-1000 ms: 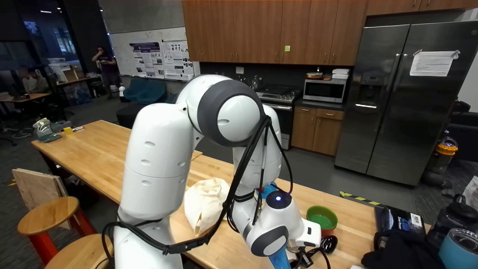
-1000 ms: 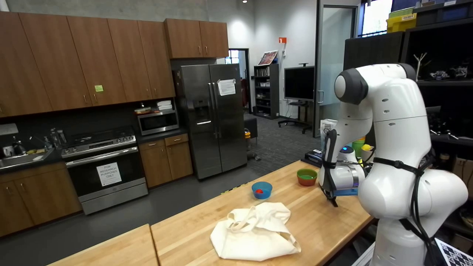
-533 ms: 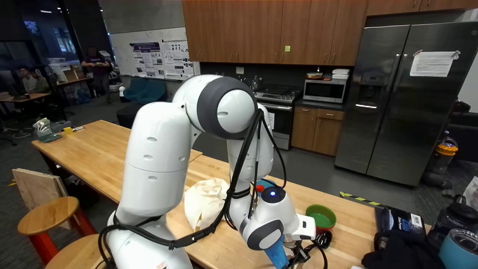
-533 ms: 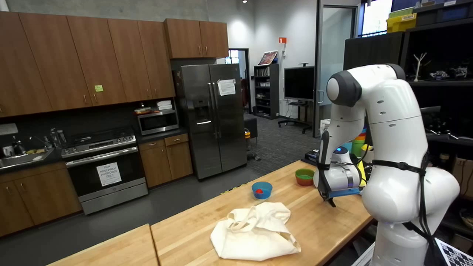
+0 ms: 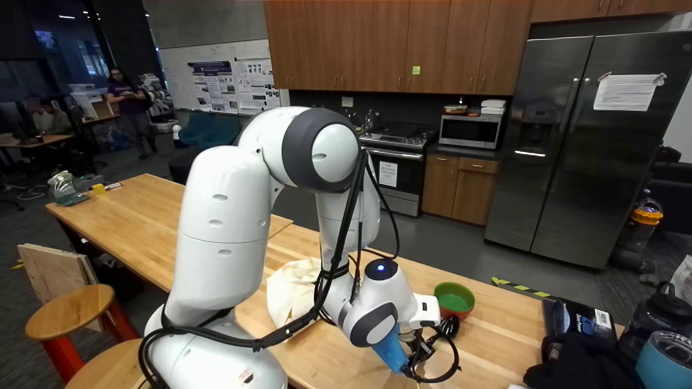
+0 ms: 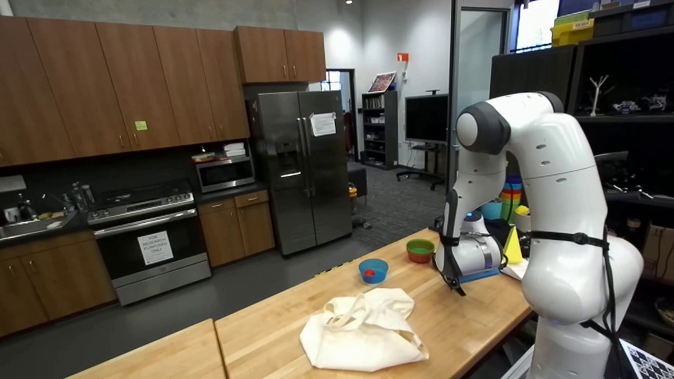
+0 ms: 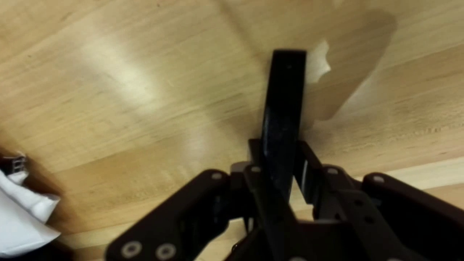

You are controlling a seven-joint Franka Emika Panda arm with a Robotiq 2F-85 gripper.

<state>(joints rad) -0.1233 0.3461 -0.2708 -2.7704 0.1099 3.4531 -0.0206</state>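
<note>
Wooden table facing brown kitchen cabinets, gripper narrowly closed around a long black utensil, held over the table, green-and-red bowl nearby, blue bowl with a red round object inside farther along, rumpled cream cloth bag near it.

The glossy white, rounded arm has dark grey bands and small oval dimples, black cables strapped along its length, a blue light glowing on a black disc, a bright blue piece near its end, and a black gripper dotted with round silvery screws.
</note>
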